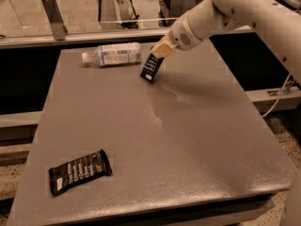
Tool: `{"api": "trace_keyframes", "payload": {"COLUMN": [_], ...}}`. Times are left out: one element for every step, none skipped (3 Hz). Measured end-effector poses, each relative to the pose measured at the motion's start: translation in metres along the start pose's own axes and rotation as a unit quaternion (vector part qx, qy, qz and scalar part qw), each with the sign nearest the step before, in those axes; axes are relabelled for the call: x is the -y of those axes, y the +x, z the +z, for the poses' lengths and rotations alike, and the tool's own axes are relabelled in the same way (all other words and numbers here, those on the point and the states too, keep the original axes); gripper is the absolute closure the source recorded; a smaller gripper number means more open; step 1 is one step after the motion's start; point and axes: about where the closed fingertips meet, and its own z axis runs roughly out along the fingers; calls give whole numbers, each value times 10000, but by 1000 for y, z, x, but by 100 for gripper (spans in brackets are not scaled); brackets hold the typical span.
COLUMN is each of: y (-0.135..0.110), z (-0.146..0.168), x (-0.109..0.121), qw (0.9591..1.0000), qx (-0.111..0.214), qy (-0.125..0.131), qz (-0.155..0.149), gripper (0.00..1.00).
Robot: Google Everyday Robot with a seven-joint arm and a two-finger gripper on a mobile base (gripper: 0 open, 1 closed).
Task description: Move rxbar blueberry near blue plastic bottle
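The rxbar blueberry (152, 68) is a small dark navy wrapper with white text. It hangs tilted from my gripper (161, 52), which is shut on its top end, with its lower end at or just above the table surface. The blue plastic bottle (113, 54) lies on its side at the far left of the grey table (197, 140), cap pointing left. The bar is just right of the bottle's base, a short gap apart. My white arm reaches in from the upper right.
A longer black wrapper bar with white text (80, 171) lies near the table's front left. A metal rail (94, 34) and upright bracket (52, 16) run behind the table's far edge. A cable (277, 100) hangs at the right.
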Motion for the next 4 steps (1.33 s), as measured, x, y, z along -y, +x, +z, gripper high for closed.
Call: {"api": "trace_keyframes", "payload": {"y": [-16,-28,-32,-34], "z": [23,37,41,40], "x": [5,10,14,16], "qw": [9999,9998,9998,9996], "qx": [102,146,128,108], "qy": [-66,-55,9,71], "qz": [-31,-93,-173,-257], "gripper": [84,61,38,15]}}
